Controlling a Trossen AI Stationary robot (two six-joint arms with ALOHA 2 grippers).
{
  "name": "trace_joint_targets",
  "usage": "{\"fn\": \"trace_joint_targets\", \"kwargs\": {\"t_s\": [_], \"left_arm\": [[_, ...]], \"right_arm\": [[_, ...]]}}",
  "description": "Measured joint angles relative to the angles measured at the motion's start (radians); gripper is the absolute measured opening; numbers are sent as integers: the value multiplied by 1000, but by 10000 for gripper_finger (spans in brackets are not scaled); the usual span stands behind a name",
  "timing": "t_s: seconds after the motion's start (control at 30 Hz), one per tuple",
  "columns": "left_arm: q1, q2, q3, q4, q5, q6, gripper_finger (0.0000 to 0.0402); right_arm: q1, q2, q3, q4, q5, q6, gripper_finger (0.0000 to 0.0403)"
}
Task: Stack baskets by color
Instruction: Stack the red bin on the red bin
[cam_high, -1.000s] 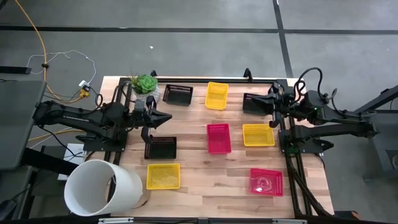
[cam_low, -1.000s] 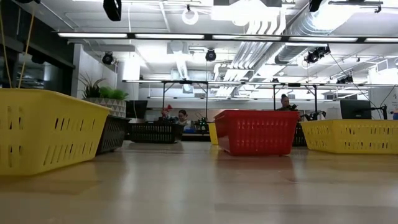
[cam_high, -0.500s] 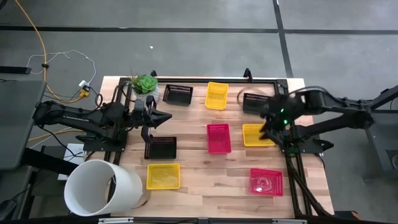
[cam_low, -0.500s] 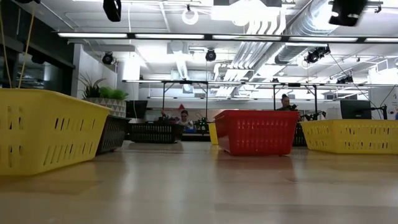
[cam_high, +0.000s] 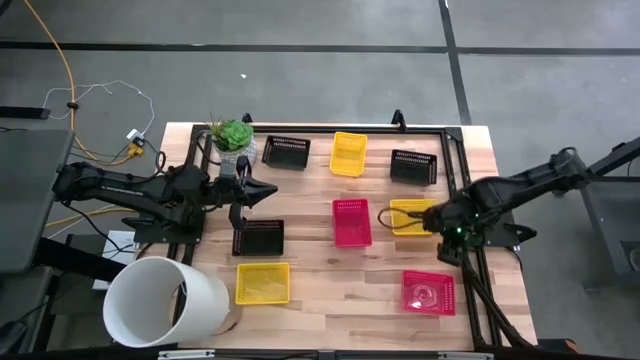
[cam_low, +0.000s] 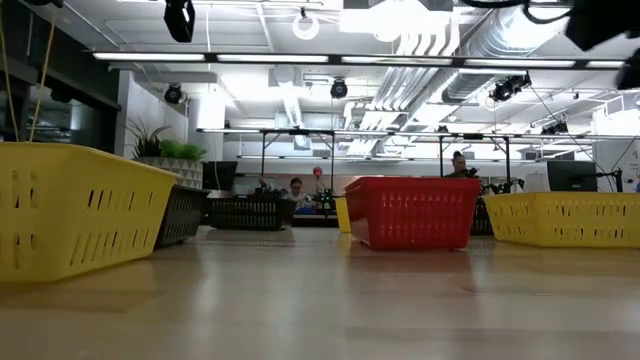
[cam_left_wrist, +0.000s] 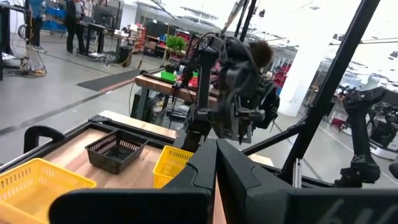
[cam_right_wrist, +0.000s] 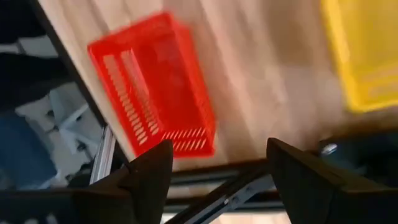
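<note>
Eight small rectangular plastic mesh baskets lay spread singly on the pale wooden table: three black, three yellow and two pinkish-red. The right claw, fingers spread and empty, hovered near a yellow basket, one pinkish-red just beside. The left claw stayed clenched near a black one. Grey floor surrounded the table

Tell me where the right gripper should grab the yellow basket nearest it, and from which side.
Grip the yellow basket by its near rim wall, coming straight down from above. It sits upright and open-topped, so one finger probably fits inside the thin wall and one outside. The right gripper, fingers open, is still above and off to the side of that edge.
</note>
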Motion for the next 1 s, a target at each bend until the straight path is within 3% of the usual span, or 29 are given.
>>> {"fn": "trace_joint_targets", "kwargs": {"t_s": [0.2, 0.5, 0.8, 1.0], "left_arm": [[0, 0, 0, -2, 0, 17, 0], [0, 0, 0, -2, -1, 34, 0], [0, 0, 0, -2, -1, 35, 0], [0, 0, 0, -2, -1, 35, 0]], "right_arm": [[156, 0, -50, 41, 14, 155, 247], [325, 8, -69, 143, 221, 287, 247], [417, 160, -69, 252, 343, 223, 247], [424, 317, -69, 368, 349, 137, 247]]}}
